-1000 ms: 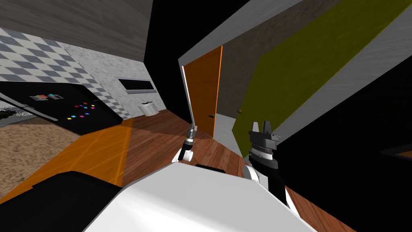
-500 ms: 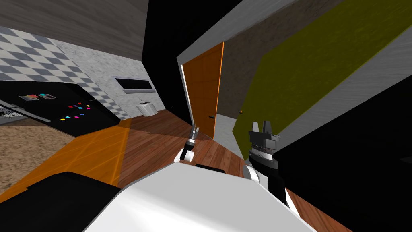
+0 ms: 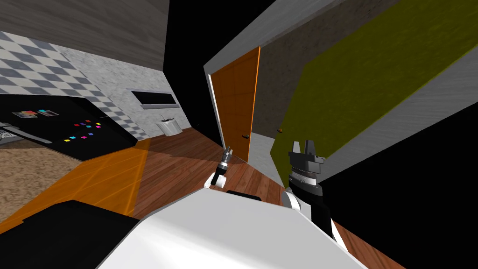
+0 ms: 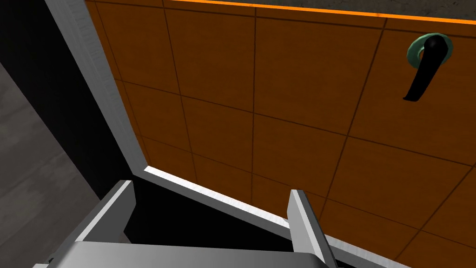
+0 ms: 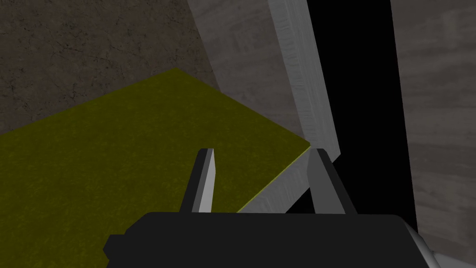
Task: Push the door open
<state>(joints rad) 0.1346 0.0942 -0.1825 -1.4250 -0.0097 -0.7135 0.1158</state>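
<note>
An orange panelled door (image 3: pixel 237 102) stands ajar in its grey frame (image 3: pixel 215 109), swung away from me. Its black lever handle (image 4: pixel 422 70) on a green rose sits near the free edge, and is tiny in the head view (image 3: pixel 245 135). My left gripper (image 3: pixel 227 153) reaches toward the door's lower part, open, its fingers (image 4: pixel 304 228) still well short of the orange face (image 4: pixel 279 107) and the grey frame corner (image 4: pixel 139 167). My right gripper (image 3: pixel 302 146) is held up beside the olive door leaf, open with nothing between its fingers (image 5: pixel 206 179).
An olive-green door leaf in a grey frame stands at the right of the doorway. Black areas lie behind the frame and at far right. A wooden floor (image 3: pixel 182 163) leads to the door; a black fridge (image 3: pixel 70 130) and an orange panel (image 3: pixel 102 177) lie on the left.
The whole head view has shifted slightly, so my head or base has turned. My left arm has stretched a little further toward the door. The right arm is unchanged.
</note>
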